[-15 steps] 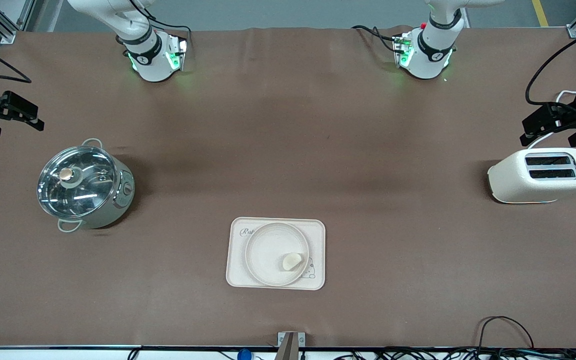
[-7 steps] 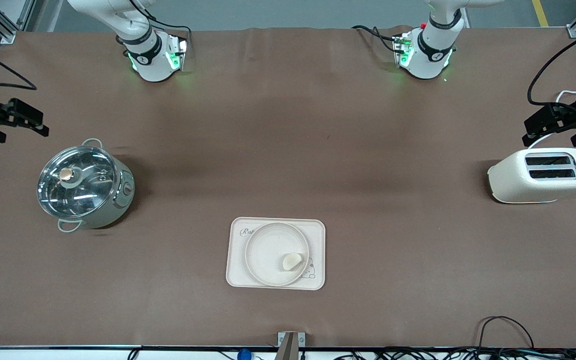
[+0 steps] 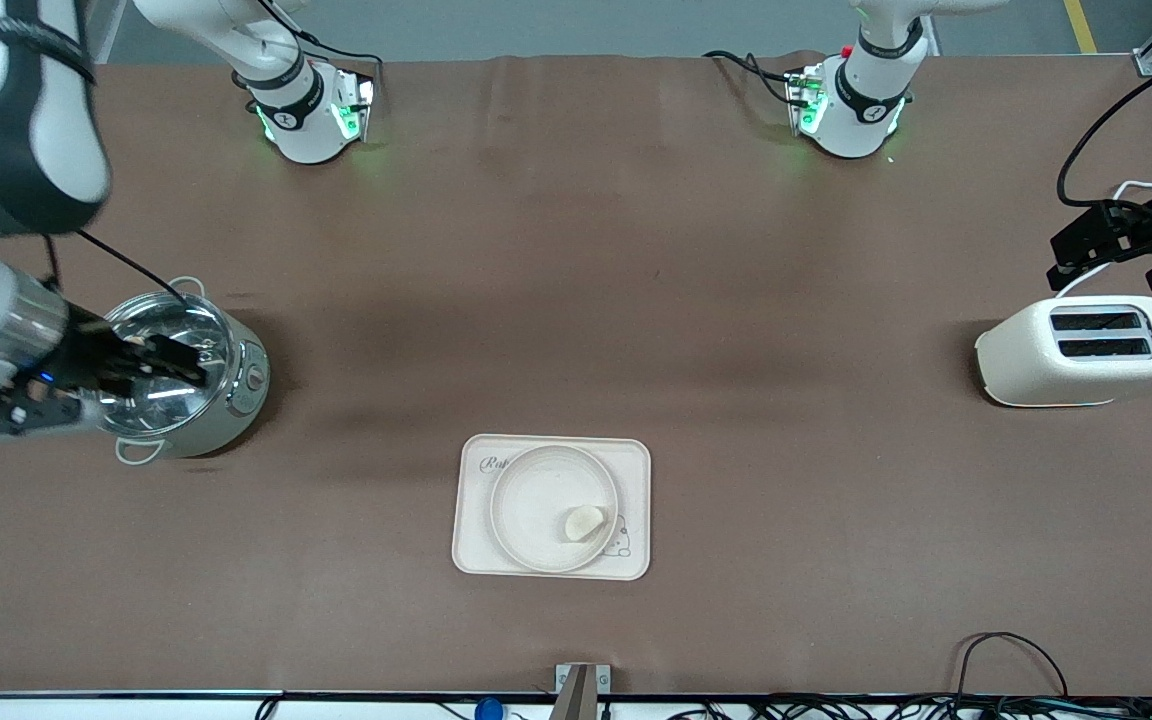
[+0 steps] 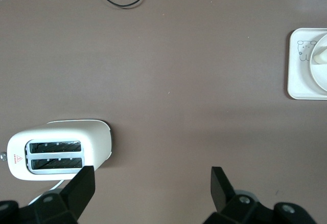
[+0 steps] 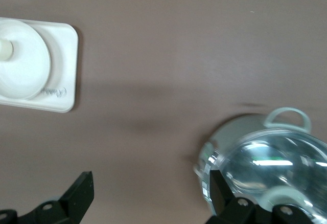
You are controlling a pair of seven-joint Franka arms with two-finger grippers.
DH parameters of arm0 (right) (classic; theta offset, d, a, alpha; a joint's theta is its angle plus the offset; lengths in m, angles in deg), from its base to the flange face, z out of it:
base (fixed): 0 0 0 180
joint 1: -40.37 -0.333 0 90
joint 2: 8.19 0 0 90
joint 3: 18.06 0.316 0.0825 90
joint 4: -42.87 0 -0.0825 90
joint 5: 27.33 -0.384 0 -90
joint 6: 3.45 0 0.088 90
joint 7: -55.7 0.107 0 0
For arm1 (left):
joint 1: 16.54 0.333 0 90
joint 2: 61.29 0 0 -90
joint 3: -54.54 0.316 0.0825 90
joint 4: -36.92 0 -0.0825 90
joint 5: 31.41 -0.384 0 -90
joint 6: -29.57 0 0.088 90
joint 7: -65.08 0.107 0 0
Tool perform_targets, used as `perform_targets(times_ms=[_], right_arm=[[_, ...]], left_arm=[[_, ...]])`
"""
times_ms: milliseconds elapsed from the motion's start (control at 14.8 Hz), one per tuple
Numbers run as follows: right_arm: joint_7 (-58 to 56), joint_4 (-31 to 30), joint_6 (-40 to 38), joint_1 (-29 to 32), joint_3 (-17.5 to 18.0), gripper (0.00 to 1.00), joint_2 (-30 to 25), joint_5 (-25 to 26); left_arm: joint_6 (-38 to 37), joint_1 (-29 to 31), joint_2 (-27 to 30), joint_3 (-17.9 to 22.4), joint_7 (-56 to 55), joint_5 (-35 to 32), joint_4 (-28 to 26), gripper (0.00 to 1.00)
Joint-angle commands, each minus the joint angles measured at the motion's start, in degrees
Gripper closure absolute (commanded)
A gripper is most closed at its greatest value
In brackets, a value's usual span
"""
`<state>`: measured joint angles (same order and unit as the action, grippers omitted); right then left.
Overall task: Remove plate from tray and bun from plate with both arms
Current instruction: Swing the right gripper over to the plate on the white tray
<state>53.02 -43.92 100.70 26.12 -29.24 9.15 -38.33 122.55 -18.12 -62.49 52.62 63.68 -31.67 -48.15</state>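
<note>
The round cream plate (image 3: 534, 500) lies on the rectangular tray (image 3: 638, 462) near the front camera, mid-table. The small pale bun (image 3: 583, 521) rests in the plate, toward the left arm's end. My right gripper (image 3: 188, 364) is open and empty, up over the lidded pot (image 3: 172, 375). My left gripper (image 3: 1112, 262) is open and empty, over the table beside the toaster (image 3: 1082, 351). The right wrist view shows its open gripper (image 5: 150, 196), the plate (image 5: 25, 68) and the bun (image 5: 4, 50). The left wrist view shows its open gripper (image 4: 152, 185) and the bun (image 4: 322, 55) at the picture's edge.
A steel pot with a glass lid stands toward the right arm's end, also seen in the right wrist view (image 5: 271, 157). A white toaster stands toward the left arm's end, also seen in the left wrist view (image 4: 57, 150). Cables (image 3: 1011, 660) lie at the table's front edge.
My right arm has swung in from the table's end and its gripper now hangs over the pot. My left gripper has shifted only slightly. Plate and bun have not moved.
</note>
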Motion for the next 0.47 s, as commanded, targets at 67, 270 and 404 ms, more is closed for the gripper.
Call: perform_targets(times_ms=[67, 270, 404], right_arm=[[7.05, 2.42, 4.81, -4.37, -0.33, 0.00, 5.24, -3.14], [7.60, 4.60, 9.13, -6.66, -0.15, 0.00, 10.24, -8.15], [9.69, 7.59, 9.40, -8.33, -0.15, 0.00, 15.16, -10.27]], left_arm=[[-1.32, 0.35, -0.57, -0.01, 0.34, -1.14, 1.49, 0.00], [-1.32, 0.35, -0.57, -0.01, 2.27, -1.23, 1.57, 0.00], [-1.32, 0.35, -0.57, -0.01, 2.28, -1.23, 1.57, 0.00]])
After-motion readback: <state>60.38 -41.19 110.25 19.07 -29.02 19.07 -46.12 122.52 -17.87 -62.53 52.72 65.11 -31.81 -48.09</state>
